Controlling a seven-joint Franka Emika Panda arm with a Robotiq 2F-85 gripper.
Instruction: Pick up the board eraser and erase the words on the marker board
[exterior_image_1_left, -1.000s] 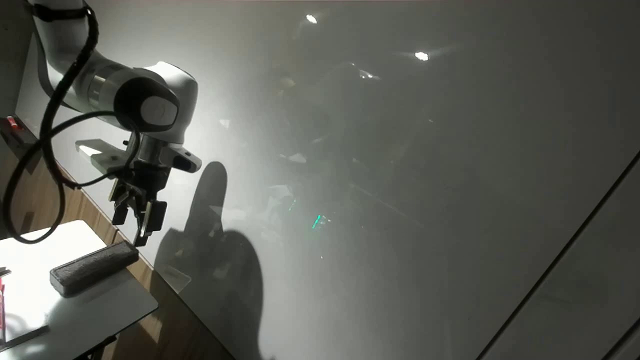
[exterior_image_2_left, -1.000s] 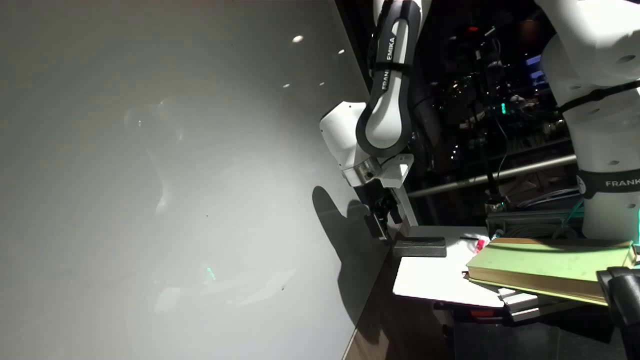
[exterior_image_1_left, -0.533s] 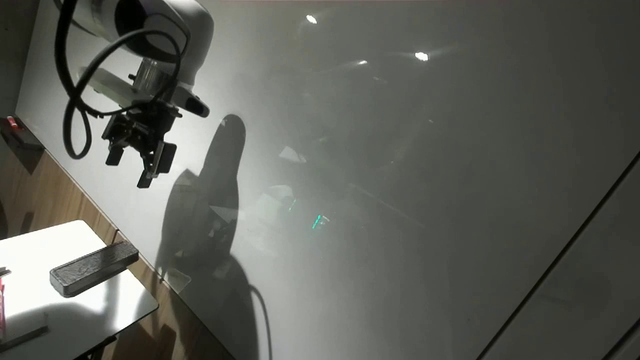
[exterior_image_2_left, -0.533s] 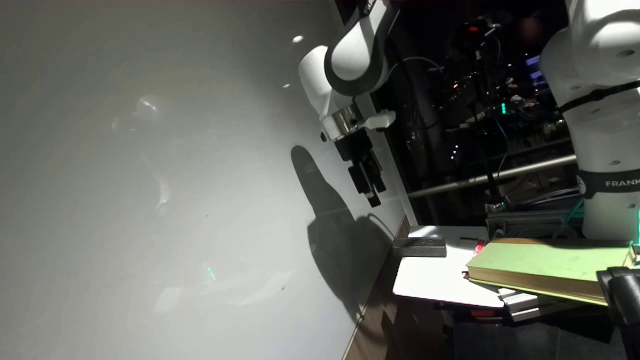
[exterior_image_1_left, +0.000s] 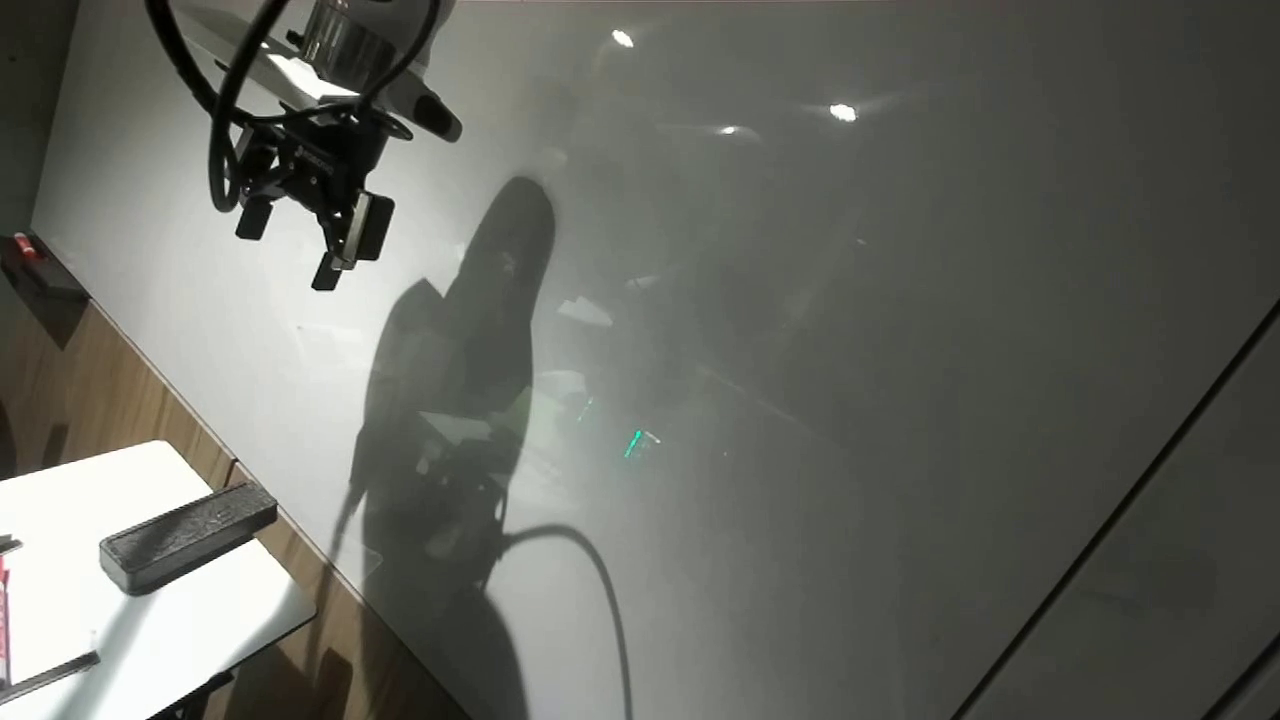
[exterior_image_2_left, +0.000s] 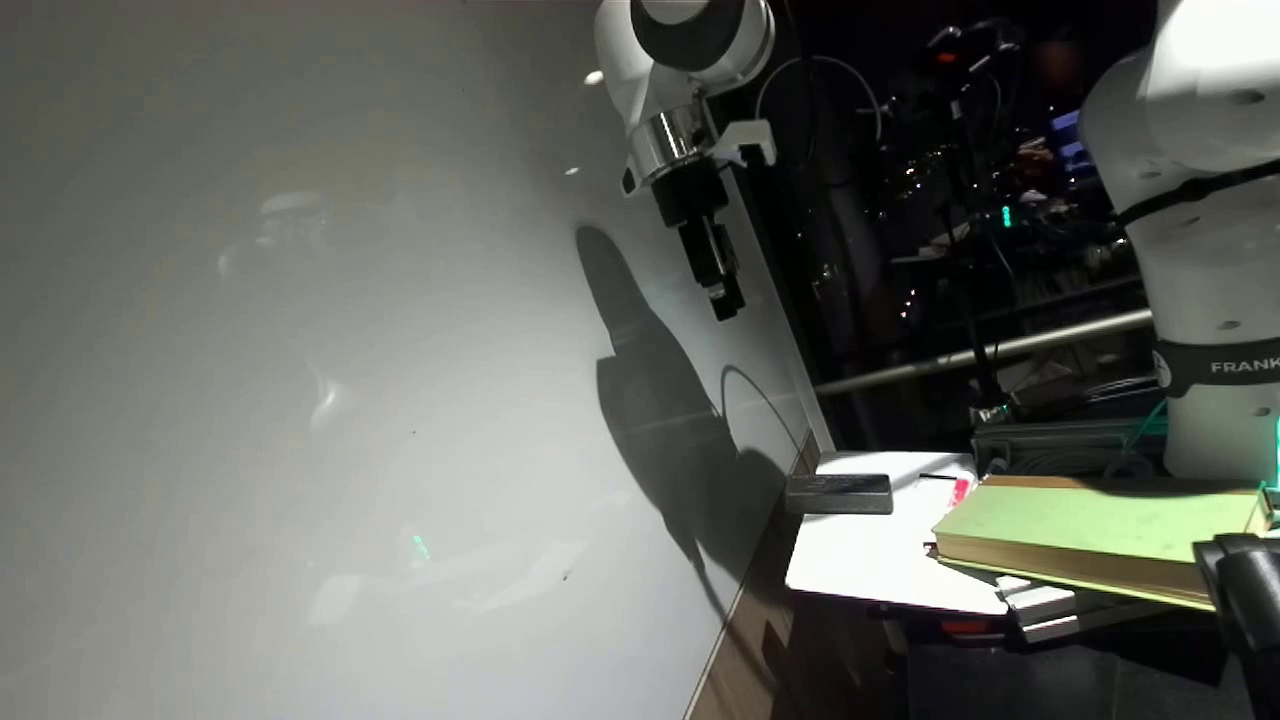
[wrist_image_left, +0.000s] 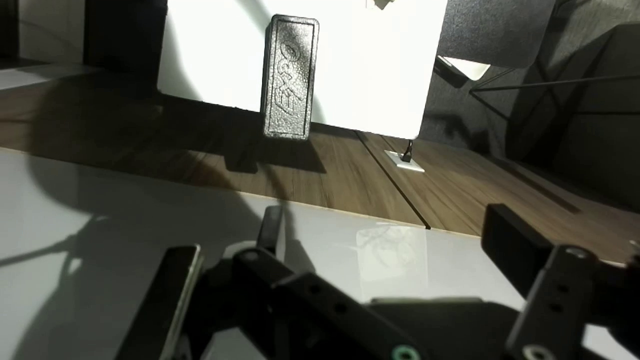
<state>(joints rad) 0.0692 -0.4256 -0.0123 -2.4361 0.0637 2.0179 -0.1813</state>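
We find the eraser (wrist_image_left: 290, 80) lying flat, long axis pointing toward the board (exterior_image_1_left: 760, 350), one end overhanging the worktop (wrist_image_left: 367, 62); its exact clearance we cannot judge. Jaws spread apart.

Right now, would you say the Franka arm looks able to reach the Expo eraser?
Likely yes: its gripper is open and empty, nothing visible blocks the Expo eraser, and one end overhangs the white tabletop.

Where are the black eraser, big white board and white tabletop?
Black eraser (wrist_image_left: 291, 77): in the wrist view, its lettered top.
Big white board (exterior_image_2_left: 440, 345): in an exterior view, its glossy face.
White tabletop (exterior_image_2_left: 880, 552): in an exterior view, a bare part.
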